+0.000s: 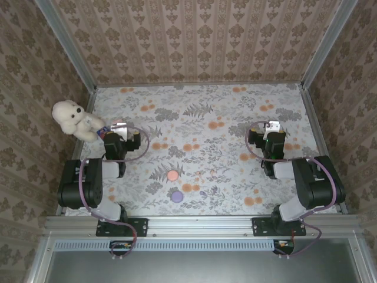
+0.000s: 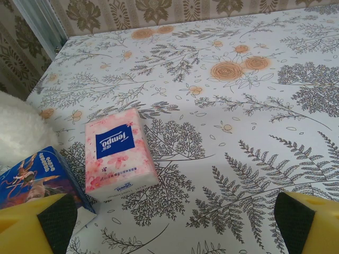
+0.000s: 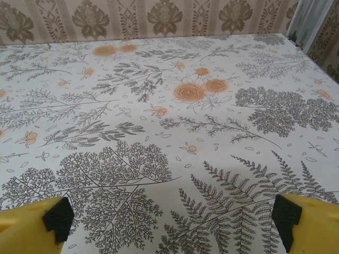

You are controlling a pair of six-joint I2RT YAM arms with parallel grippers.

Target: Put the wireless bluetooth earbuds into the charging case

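- Lying near the middle of the near edge of the desk [image 1: 235,112], between the two arm bases, a pink round item [image 1: 172,174] and a purple round item [image 1: 177,196] were seen in the top view.
- The purple item was placed closer to the near edge, near the pink one but apart from it.
- Both were shown from above as small discs, so no long axis or pointing direction could be told. Which of them was the charging case could not be told either.
- The left gripper [image 2: 177,225] was held spread wide toward the desk's left edge, well apart from both items.
- A tissue pack [image 2: 119,153] was laid flat ahead of that gripper, its long axis running roughly toward the far edge.
- A blue box [image 2: 37,177] was set just beside the pack on its left, and a white plush bear [image 1: 70,118] was seated by the left edge.
- The right gripper [image 3: 174,219] was likewise held spread wide, above bare patterned cloth toward the right edge, well apart from both items.
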